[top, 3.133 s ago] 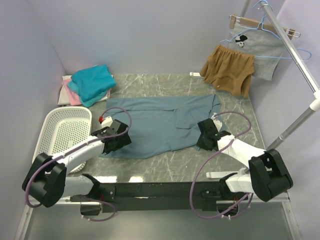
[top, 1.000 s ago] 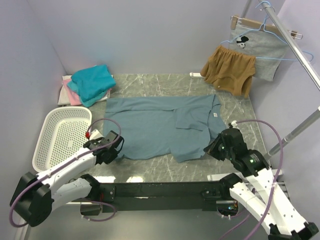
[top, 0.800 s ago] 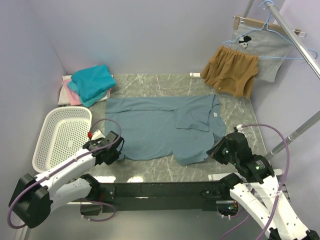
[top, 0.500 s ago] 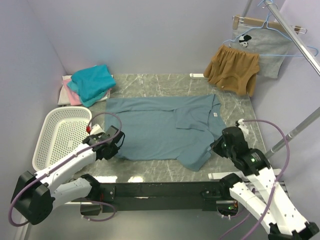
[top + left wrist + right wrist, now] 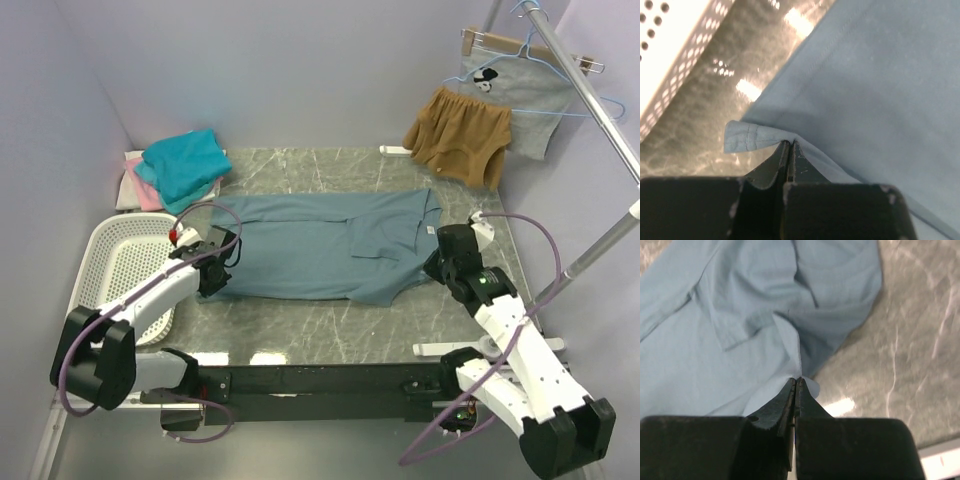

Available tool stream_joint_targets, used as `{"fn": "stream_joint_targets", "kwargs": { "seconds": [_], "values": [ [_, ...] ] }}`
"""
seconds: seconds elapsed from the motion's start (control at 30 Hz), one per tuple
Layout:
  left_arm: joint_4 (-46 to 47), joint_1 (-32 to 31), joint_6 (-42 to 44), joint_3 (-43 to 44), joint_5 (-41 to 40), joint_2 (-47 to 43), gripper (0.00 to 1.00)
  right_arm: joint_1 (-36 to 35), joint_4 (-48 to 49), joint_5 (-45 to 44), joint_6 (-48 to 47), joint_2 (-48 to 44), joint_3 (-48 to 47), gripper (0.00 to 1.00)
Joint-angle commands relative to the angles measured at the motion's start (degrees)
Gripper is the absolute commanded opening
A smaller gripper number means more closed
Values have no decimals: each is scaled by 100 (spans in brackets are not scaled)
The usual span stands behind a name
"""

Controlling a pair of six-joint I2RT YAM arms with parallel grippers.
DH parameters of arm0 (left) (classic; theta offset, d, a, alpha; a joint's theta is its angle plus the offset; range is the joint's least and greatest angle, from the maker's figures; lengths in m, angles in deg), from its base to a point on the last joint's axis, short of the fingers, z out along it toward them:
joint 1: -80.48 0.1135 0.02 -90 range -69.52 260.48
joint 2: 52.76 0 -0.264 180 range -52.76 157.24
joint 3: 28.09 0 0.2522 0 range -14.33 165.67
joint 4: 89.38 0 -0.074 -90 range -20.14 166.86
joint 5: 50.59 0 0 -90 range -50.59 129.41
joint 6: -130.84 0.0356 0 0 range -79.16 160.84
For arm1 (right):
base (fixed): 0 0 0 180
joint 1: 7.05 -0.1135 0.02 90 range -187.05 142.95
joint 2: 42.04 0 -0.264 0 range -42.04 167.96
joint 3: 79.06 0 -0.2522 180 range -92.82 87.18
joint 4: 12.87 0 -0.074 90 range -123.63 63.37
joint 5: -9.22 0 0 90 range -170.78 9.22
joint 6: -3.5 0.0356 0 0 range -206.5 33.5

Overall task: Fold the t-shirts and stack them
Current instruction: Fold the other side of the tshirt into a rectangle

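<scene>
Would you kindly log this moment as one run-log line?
grey-blue t-shirt: spread on table | left gripper jaws: shut on its corner | right gripper jaws: shut on its edge

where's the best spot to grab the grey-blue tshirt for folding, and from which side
By its two near corners, reaching in from the near edge of the table. The grey-blue t-shirt lies flat and spread sideways, so a pinch at each end should lift that long edge evenly. The left gripper and right gripper are shut on those corners.
</scene>
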Motion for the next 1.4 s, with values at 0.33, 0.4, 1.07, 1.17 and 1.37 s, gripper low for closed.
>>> {"fn": "stream_joint_targets", "kwargs": {
  "seconds": [0.33, 0.4, 1.07, 1.17, 1.37],
  "values": [
    [1172, 413, 1385, 1042, -13, 1233, 1, 828, 1463, 442, -959, 1476, -447, 0],
    [1233, 413, 1473, 1209, -20, 1452, 1, 899, 1559, 486, -995, 1625, -518, 0],
    [1348, 466, 2036, 2105, -223, 2455, 1, 1629, 2271, 362, -1443, 2786, -1238, 0],
    [1348, 466, 2071, 2368, -267, 2622, 1, 1664, 2517, 853, -1513, 3084, -1484, 0],
    [1392, 466, 2080, 2633, -319, 2956, 1, 1673, 2790, 1961, -1575, 4067, -2187, 0]
  ]
}}
